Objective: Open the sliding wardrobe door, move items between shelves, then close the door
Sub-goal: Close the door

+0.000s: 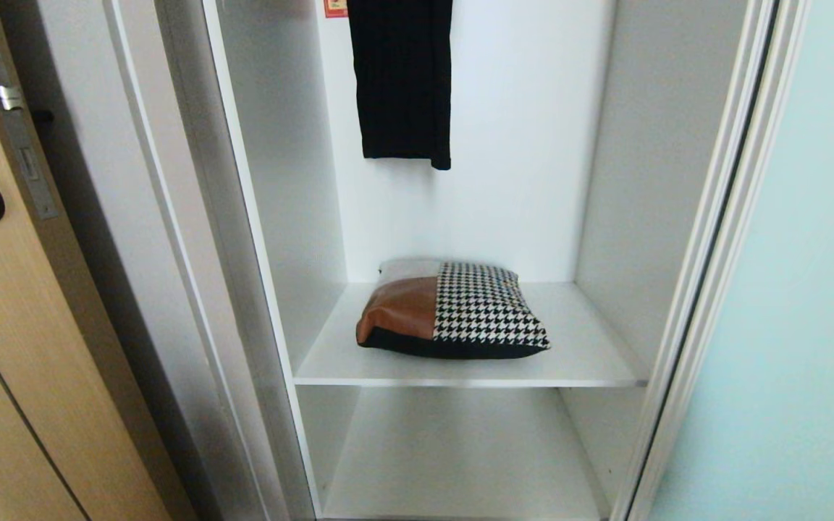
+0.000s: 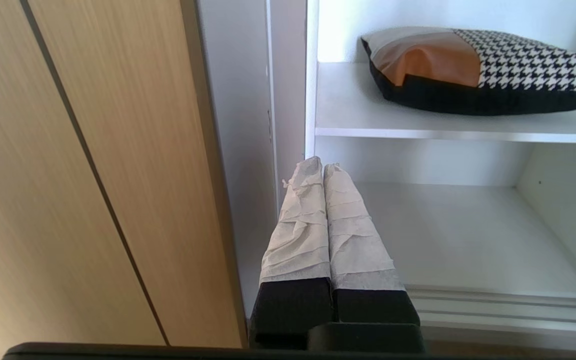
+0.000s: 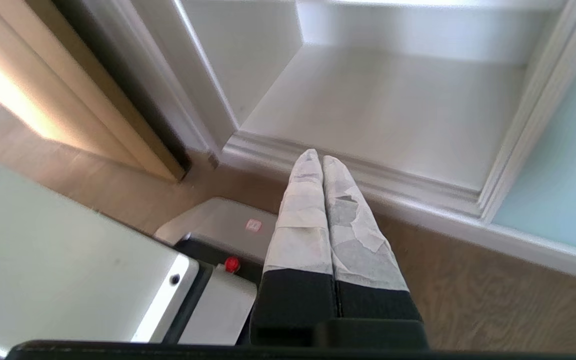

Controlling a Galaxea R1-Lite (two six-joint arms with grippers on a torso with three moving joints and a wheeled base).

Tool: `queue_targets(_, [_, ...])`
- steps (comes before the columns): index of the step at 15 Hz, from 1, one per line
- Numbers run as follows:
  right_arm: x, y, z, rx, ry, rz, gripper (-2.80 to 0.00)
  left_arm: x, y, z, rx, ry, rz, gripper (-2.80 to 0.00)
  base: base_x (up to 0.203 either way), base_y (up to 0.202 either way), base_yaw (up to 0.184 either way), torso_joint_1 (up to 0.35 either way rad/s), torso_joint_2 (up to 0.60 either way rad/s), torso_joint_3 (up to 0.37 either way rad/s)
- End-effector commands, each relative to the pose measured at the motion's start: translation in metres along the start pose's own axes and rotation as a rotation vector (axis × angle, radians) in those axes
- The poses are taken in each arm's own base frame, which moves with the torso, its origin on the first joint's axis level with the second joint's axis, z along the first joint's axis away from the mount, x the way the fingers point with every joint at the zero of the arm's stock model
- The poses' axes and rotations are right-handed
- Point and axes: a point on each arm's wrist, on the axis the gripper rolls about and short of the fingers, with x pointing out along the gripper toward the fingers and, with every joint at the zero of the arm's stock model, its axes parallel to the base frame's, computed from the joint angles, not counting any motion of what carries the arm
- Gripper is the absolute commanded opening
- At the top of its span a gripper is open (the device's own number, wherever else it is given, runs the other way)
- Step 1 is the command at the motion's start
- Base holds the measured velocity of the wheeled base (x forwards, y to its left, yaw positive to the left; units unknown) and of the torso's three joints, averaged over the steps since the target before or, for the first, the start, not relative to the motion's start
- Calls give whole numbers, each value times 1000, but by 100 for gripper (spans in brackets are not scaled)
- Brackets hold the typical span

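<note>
The wardrobe stands open, and the frosted pale blue-green sliding door (image 1: 801,304) fills the right side of the head view. A cushion-like bag (image 1: 453,310) of tan leather and houndstooth fabric lies on the upper white shelf (image 1: 591,362); the lower shelf (image 1: 460,456) beneath it is bare. The bag (image 2: 483,70) also shows in the left wrist view. Neither arm appears in the head view. My left gripper (image 2: 322,165) is shut and empty, low before the wardrobe's left wall. Shut and empty too, my right gripper (image 3: 319,157) hangs over the floor before the bottom sill.
A black garment (image 1: 404,79) hangs inside the wardrobe at the top. A light wood door (image 1: 4,311) with dark handle hardware stands to the left. My own base (image 3: 218,235) shows below the right gripper on the wood floor (image 3: 493,300).
</note>
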Motion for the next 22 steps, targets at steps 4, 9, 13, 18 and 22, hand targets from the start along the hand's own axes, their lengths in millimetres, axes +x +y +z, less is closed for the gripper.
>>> queue_targets(4, [0, -1, 2, -7, -39, -76, -280, 1, 0, -2, -7, 2, -2, -280, 0, 0, 0, 0, 0, 0])
queue_targets(9, [2, -3, -3, -12, -19, -69, -280, 1, 0, -2, -7, 2, -2, -280, 0, 0, 0, 0, 0, 0])
queue_targets(13, [6, -7, -11, 3, 5, -126, -280, 1, 0, -2, -7, 2, -2, -280, 0, 0, 0, 0, 0, 0])
queue_targets(18, [14, -12, -14, -56, -129, -228, -280, 1, 0, -2, -7, 2, -2, -280, 0, 0, 0, 0, 0, 0])
queue_targets(22, [8, -8, -17, -149, -295, -218, -280, 1, 0, -2, -7, 2, -2, -280, 0, 0, 0, 0, 0, 0])
